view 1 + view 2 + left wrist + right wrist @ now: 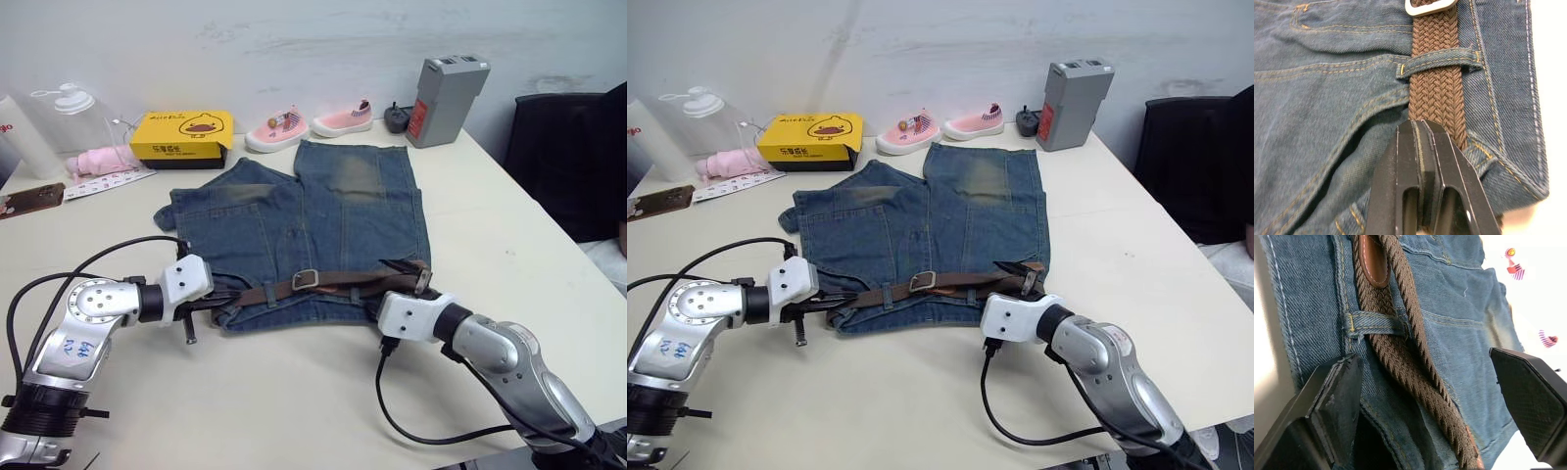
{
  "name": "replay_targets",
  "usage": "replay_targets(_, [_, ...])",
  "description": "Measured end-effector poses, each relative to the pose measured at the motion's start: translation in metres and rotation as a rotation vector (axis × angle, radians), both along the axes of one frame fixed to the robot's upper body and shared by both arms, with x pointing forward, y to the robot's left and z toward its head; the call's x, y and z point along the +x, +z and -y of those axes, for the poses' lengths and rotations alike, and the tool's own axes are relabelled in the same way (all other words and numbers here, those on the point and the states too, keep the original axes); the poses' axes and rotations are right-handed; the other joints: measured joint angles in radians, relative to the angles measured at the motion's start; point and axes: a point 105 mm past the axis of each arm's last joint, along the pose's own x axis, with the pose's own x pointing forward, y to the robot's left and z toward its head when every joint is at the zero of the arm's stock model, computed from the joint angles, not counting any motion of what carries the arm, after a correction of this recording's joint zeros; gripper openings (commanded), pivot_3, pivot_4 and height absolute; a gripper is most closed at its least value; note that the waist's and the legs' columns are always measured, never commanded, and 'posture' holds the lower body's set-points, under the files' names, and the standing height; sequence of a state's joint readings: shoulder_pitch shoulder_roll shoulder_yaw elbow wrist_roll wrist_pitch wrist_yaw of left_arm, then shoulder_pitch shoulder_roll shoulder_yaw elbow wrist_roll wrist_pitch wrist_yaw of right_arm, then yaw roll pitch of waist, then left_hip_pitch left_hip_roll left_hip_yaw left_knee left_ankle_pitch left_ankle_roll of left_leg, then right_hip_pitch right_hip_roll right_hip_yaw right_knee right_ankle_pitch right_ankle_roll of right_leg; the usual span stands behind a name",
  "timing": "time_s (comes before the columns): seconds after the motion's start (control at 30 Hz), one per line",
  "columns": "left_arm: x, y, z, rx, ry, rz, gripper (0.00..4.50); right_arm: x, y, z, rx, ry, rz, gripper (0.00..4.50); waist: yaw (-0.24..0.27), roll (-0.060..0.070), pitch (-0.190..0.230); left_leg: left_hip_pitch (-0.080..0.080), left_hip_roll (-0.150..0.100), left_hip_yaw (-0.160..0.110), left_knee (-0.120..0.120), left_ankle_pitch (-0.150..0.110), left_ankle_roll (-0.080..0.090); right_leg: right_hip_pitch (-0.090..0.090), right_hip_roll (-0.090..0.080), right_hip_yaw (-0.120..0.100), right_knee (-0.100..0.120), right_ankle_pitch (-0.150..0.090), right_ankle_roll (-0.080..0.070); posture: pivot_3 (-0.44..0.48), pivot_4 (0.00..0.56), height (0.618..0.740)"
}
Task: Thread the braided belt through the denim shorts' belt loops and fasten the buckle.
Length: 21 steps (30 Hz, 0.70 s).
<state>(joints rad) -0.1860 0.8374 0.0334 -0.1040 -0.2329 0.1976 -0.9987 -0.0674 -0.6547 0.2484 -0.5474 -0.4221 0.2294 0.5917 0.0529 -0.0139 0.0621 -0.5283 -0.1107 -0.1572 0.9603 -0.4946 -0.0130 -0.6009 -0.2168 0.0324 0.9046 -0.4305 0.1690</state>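
On the white table (294,392), my left gripper (1422,147) clamps the braided belt (1437,93), right gripper (1425,396) spread; tugging could bunch the denim shorts (323,215).

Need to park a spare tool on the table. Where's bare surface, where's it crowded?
Free: the table strip between the denim shorts and the right edge, and the near strip between the two arms. Crowded: the far edge, with the yellow box, pink shoes and grey battery.

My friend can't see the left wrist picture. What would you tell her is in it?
A closed black claw pinches a brown braided belt lying on blue denim shorts. The belt passes under a belt loop, and the silver buckle peeks in beyond it.
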Motion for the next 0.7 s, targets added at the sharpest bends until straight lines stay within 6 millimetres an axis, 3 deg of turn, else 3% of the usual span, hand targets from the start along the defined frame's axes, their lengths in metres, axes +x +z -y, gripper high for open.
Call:
replay_targets(0.3, [-0.004, 0.000, -0.011, -0.018, 0.048, -0.017, 0.00, -0.003, -0.005, 0.000, -0.004, -0.029, 0.055, 4.44, 0.002, -0.002, -0.001, 0.000, 0.000, 0.000, 0.001, 0.000, 0.000, 0.001, 0.000, 0.000, 0.001, -0.001, -0.001, 0.000, 0.150, 0.618])
replay_targets(0.53, [-0.005, 0.012, -0.017, -0.080, 0.104, -0.011, 0.00, -0.014, -0.007, 0.003, 0.028, -0.042, 0.031, 4.44, 0.003, -0.002, 0.001, -0.001, 0.000, 0.000, 0.001, 0.000, 0.000, 0.000, 0.001, 0.000, 0.001, 0.000, -0.001, 0.000, 0.150, 0.618])
replay_targets(0.7, [-0.007, 0.008, -0.018, -0.084, 0.116, -0.037, 0.00, -0.015, -0.007, 0.005, 0.015, -0.050, 0.038, 4.44, 0.004, -0.002, 0.003, -0.001, 0.000, -0.001, 0.001, 0.000, 0.000, 0.000, 0.000, -0.001, 0.001, -0.001, -0.001, 0.000, 0.150, 0.618])
